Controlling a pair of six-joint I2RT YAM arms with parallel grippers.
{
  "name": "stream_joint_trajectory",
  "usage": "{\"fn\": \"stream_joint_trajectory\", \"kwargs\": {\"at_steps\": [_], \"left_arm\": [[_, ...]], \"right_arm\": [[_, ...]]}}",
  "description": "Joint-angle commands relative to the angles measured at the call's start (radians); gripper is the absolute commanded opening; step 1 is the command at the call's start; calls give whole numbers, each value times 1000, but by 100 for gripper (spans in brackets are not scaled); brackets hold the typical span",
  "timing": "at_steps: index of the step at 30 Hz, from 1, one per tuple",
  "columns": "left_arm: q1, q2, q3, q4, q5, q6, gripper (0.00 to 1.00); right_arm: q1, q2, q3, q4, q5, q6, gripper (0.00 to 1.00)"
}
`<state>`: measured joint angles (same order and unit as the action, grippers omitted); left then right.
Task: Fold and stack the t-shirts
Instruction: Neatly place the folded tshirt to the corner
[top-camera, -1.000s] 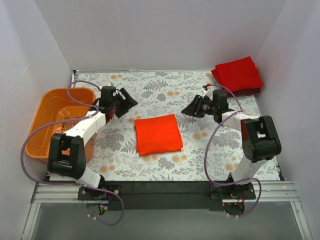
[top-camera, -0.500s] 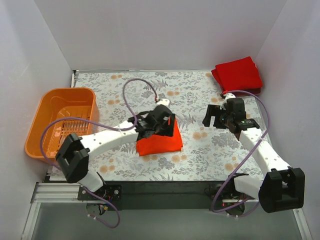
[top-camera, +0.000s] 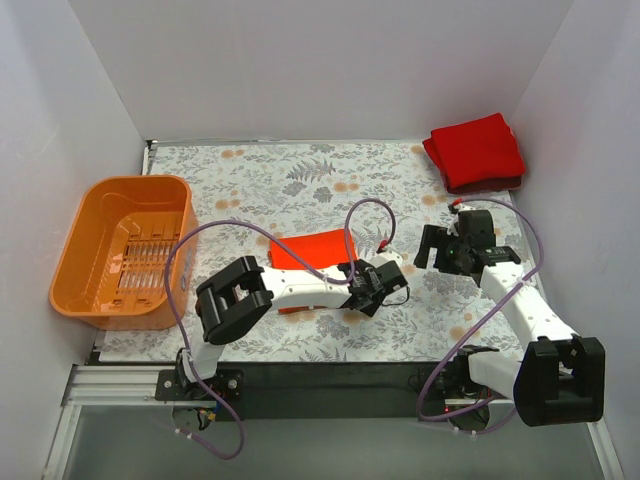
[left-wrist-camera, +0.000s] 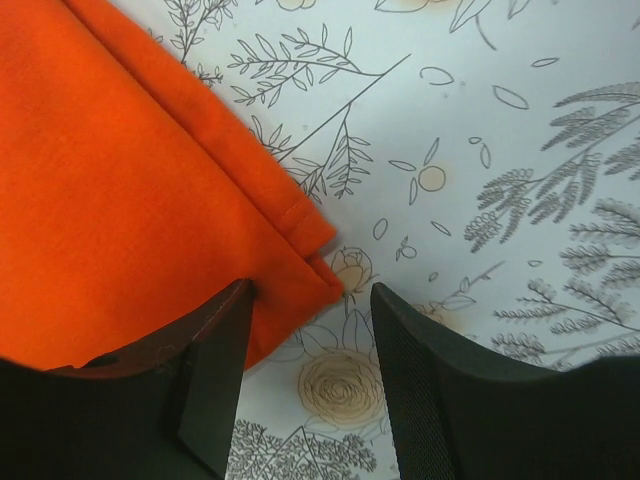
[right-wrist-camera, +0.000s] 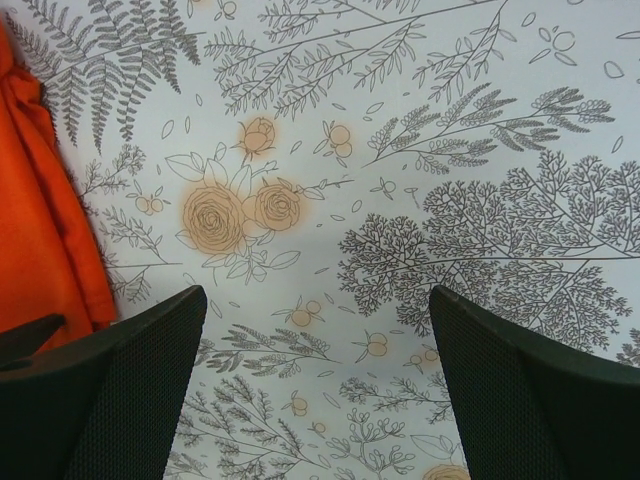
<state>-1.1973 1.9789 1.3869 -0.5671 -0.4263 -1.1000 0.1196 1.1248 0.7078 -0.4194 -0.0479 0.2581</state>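
A folded bright orange-red t-shirt (top-camera: 312, 247) lies flat mid-table, partly hidden under my left arm. My left gripper (top-camera: 368, 297) sits low at its near right corner. In the left wrist view that corner (left-wrist-camera: 318, 268) lies between the jaws, against the left finger (left-wrist-camera: 215, 370). The jaws stand apart, so my left gripper (left-wrist-camera: 314, 300) is open. A deeper red folded t-shirt (top-camera: 478, 150) rests at the back right corner. My right gripper (top-camera: 421, 247) hovers right of the orange-red shirt, wide open over bare cloth (right-wrist-camera: 315, 300), with the shirt's edge (right-wrist-camera: 45, 230) at far left.
An orange plastic basket (top-camera: 92, 282) stands at the left edge of the table. A floral tablecloth (top-camera: 300, 175) covers the table. White walls close in the left, back and right sides. The left arm's cable (top-camera: 365, 215) loops above the shirt.
My left arm swung from beside the basket across the orange-red shirt to its near right corner, its jaws narrowing. My right arm drew back to the right and its jaws opened wide.
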Motion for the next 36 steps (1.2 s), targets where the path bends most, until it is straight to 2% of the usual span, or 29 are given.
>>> {"fn": "stream_joint_trajectory", "kwargs": {"at_steps": [1, 5, 9, 11, 15, 19, 21, 23, 24, 26, 31, 32, 36], "left_arm": [[-8, 20, 49, -2, -81, 35, 49], [-10, 44, 47, 13, -68, 46, 49], [-8, 55, 28, 7, -81, 40, 38], [-8, 48, 14, 1, -85, 38, 37], [-12, 18, -8, -17, -115, 43, 44], [-10, 11, -12, -17, -98, 66, 46], [-12, 17, -12, -17, -88, 65, 38], [-12, 26, -15, -19, -88, 61, 24], [-12, 26, -17, -19, -89, 55, 10], [-12, 18, -19, -20, -104, 51, 0], [-12, -47, -31, -13, -120, 5, 0], [-10, -76, -40, -7, -118, -3, 0], [-12, -141, -66, 15, -106, -30, 0]], "right_arm": [[-5, 4, -25, 30, -50, -6, 98], [-5, 15, -39, 51, -86, -10, 98], [-5, 32, -54, 77, -136, -7, 98], [-5, 36, -64, 94, -165, -2, 98], [-5, 40, -73, 108, -178, 1, 97], [-6, 47, -73, 120, -199, 9, 97], [-5, 47, -77, 131, -210, 23, 97], [-6, 47, -87, 146, -231, 33, 97], [-5, 47, -97, 155, -240, 46, 97], [-6, 55, -111, 191, -277, 65, 97], [-6, 104, -188, 355, -427, 229, 98], [-5, 116, -205, 449, -453, 263, 98], [12, 199, -257, 643, -552, 403, 98]]}}
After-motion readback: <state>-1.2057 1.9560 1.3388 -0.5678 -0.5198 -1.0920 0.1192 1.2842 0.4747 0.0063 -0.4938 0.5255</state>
